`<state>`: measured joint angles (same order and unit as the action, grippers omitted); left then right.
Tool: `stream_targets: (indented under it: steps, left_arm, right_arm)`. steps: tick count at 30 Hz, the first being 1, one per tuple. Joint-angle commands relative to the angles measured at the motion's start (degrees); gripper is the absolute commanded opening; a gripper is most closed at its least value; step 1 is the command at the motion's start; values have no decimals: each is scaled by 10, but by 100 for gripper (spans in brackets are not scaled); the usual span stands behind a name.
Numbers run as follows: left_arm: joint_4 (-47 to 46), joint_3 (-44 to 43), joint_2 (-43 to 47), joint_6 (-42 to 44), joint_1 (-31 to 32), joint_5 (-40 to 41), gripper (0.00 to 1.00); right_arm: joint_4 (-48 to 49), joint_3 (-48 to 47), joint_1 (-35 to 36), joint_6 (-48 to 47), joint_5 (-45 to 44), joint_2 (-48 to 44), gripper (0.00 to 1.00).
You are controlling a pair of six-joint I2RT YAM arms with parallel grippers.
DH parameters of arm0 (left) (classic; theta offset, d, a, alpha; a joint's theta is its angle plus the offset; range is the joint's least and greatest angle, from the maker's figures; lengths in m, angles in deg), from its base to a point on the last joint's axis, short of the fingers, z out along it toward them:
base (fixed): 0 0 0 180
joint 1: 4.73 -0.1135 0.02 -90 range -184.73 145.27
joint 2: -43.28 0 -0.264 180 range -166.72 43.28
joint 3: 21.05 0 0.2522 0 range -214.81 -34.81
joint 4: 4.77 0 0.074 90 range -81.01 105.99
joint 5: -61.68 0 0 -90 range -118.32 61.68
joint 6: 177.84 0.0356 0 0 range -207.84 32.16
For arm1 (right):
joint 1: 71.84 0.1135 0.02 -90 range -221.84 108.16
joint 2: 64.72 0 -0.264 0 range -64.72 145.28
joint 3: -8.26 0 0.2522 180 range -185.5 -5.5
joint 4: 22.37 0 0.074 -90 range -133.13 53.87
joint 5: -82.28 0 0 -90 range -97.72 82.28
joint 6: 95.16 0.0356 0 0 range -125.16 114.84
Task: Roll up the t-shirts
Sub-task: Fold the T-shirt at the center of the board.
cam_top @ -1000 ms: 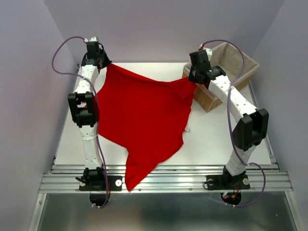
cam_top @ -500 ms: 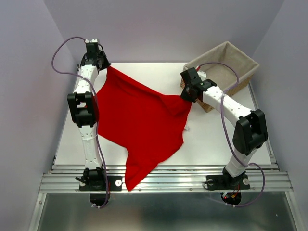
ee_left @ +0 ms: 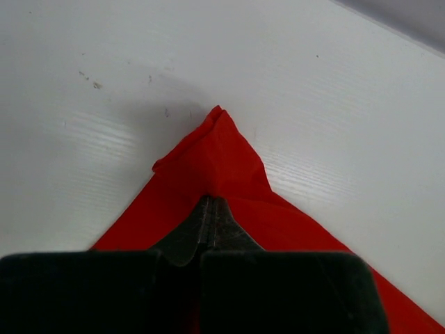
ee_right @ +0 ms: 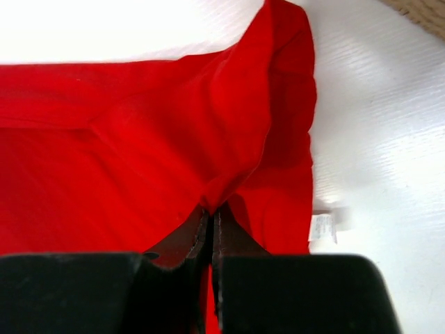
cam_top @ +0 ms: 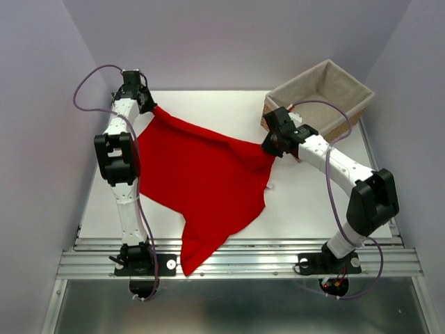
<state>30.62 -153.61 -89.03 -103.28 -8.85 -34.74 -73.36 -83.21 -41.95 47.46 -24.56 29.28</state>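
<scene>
Stretching beneath everything is the white counter [cam_top: 313,209], and the red t-shirt [cam_top: 201,174] lies opened out over its left and middle parts, well short of rolled. One long point of the cloth trails off the near edge onto the metal rail [cam_top: 236,261] between the bases of my two arms. Next in size, the wicker basket [cam_top: 297,78] with its beige lining stands at an angle in the far right corner, apart from the shirt. My left pincer [cam_top: 147,106] is at the far left of the counter, its fingers pressed together on the shirt's far left corner; from my left wrist I see a small peak of red poking out past the fingertips, with bare counter beyond it. My right pincer [cam_top: 268,147] sits just beside the basket's near left corner, likewise clamped tight, on a fold at the shirt's right corner. From my right wrist the cloth rises in soft ridges away from the grip. Between my two grips the far edge of the shirt runs in a fairly taut line. Smallest of all, a white label [ee_right: 322,227] sticks out from the shirt's right edge onto the counter
</scene>
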Motion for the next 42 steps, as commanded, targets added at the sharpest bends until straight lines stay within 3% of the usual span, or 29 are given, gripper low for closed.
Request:
stream_targets:
  steps: [1,30,32,34,36,37,38,41,42]
  left_arm:
    - [-12,26,86,12,-10,16,0]
    - [56,118,145,9,-26,107,0]
    - [62,122,142,9,-26,106,0]
    - [71,122,140,9,-27,101,0]
    - [71,125,144,10,-27,102,17]
    - [70,125,147,10,-27,103,40]
    - [71,124,148,11,-27,103,53]
    - [81,105,149,10,-26,93,73]
    - [82,103,151,10,-25,90,74]
  right_arm:
    - [27,8,17,17,10,-39,1]
    - [73,164,137,98,30,-112,1]
    - [75,172,142,105,26,-112,3]
    - [74,186,157,113,23,-115,13]
    - [74,199,162,116,22,-123,24]
    - [74,212,163,116,22,-126,43]
    - [72,220,163,116,20,-130,50]
    - [53,244,163,117,-1,-150,61]
    - [37,246,163,117,-12,-155,61]
